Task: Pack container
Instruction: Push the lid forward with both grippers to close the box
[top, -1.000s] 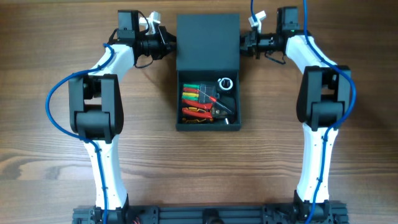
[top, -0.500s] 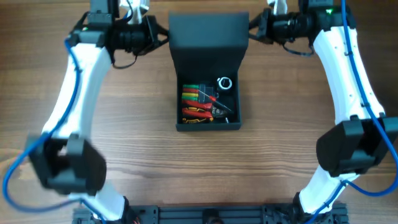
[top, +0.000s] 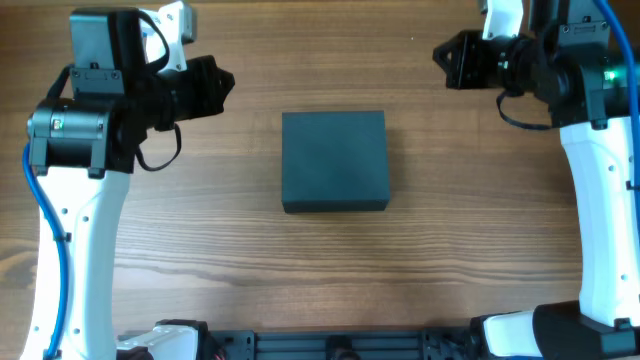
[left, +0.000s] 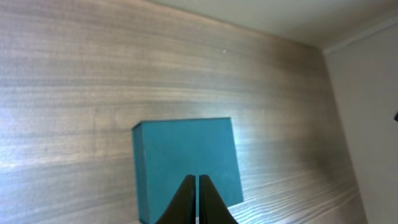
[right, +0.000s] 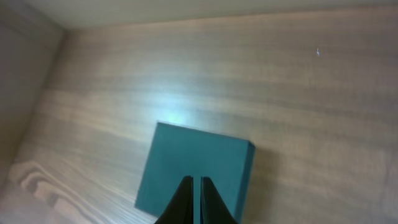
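The container (top: 334, 160), a dark teal-grey square box, sits on the wooden table with its flat lid down; nothing inside shows. It also shows in the left wrist view (left: 185, 155) and in the right wrist view (right: 196, 168). My left gripper (top: 224, 82) is shut and empty, raised well above the table to the container's upper left; its fingertips (left: 196, 180) show pressed together. My right gripper (top: 443, 55) is shut and empty, raised to the container's upper right; its fingertips (right: 193, 182) are nearly touching.
The wooden table (top: 330, 260) surrounds the container. A dark rail (top: 330, 345) runs along the near edge by the arm bases. A pale wall shows at the side in the left wrist view (left: 367, 124).
The container's lid has gone from standing open, with tools showing inside, to closed flat. Both arms have lifted up and drawn away from the lid's sides.
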